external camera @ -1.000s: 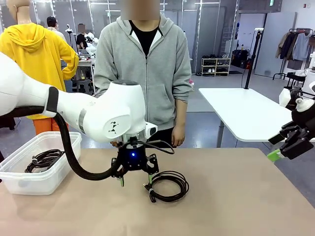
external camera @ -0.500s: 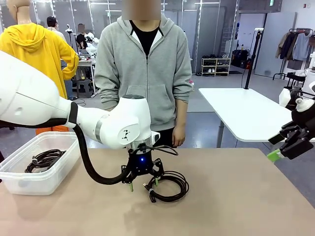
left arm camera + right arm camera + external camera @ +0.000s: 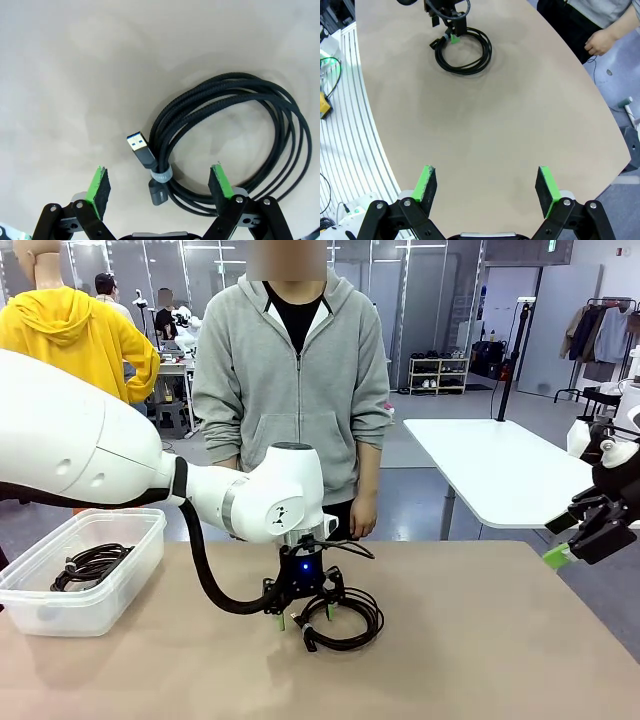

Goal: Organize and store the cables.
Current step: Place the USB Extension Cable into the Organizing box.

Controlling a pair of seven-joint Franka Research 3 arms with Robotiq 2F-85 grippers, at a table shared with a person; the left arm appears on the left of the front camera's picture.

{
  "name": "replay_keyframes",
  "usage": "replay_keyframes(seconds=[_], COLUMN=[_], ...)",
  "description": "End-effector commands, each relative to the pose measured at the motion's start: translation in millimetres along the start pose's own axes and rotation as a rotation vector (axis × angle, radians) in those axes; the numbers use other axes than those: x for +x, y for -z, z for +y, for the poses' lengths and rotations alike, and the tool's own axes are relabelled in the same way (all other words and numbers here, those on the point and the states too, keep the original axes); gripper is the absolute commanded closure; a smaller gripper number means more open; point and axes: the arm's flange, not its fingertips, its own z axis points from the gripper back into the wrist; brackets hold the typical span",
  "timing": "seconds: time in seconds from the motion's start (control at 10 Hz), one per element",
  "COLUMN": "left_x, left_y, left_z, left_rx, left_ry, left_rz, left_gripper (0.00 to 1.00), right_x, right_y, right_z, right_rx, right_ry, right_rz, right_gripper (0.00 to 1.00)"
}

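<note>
Cable (image 3: pixel 342 618) sits coiled on the counter (image 3: pixel 480 640), a black braided cord looped into a round bundle, with a grey tie pinching the strands together near its two plug ends. One plug, with a blue tongue, juts out of the coil just past that tie. The left gripper (image 3: pixel 306 621) hangs low over that same side of the coil, its jaws spread wide and holding nothing; in the left wrist view the tied section lies between the two green pads (image 3: pixel 100 186), which is the sensible place to pinch — there the loops are bound, so the bundle should lift as one piece rather than spill open. Whether the pads already touch the counter is hard to tell from these angles; they look just above it.

Well to the left of the coil stands a clear plastic bin (image 3: pixel 120 585) on the counter, and another coiled cable (image 3: pixel 92 565) already lies inside it. That suggests the bin is the storage spot, with this coil next in line.

The right gripper (image 3: pixel 487 192) is parked far to the right of the coil, off past the counter's edge — also wide open and empty, probably kept clear so the left arm can work. A person (image 3: pixel 295 370) in a grey hoodie stands beyond the coil at the far edge, arms down, not reaching in.
</note>
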Motion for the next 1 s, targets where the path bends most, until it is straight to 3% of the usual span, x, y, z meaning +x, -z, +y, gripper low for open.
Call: replay_keyframes(seconds=[0.0, 0.2, 0.3, 0.4, 0.5, 0.8, 0.9], left_x=[4, 4, 2, 0, -5, -10, -9], left_y=[5, 9, 9, 7, 5, 2, 2], left_z=[-9, -12, -12, -11, -11, -9, -8], left_rx=[0.030, 0.044, 0.047, 0.053, 0.054, 0.051, 0.052], left_ry=[-0.031, -0.035, -0.045, -0.057, -0.068, -0.121, -0.116], left_rz=[0.029, 0.031, 0.026, 0.030, 0.033, 0.032, 0.026], left_gripper=[0.00, 0.18, 0.64, 0.77, 1.00, 0.97, 1.00], right_x=[5, 5, 5, 5, 5, 5, 5], right_y=[-1, -1, -1, -1, -1, -1, -1], right_z=[0, 0, 0, 0, 0, 0, 0], right_rx=[0.005, 0.005, 0.005, 0.005, 0.005, 0.005, 0.005], right_ry=[0.033, 0.033, 0.033, 0.033, 0.033, 0.033, 0.033], right_rz=[-0.001, -0.001, -0.001, -0.001, -0.001, -0.001, -0.001], right_gripper=[0.00, 0.00, 0.00, 0.00, 0.00, 0.00, 0.00])
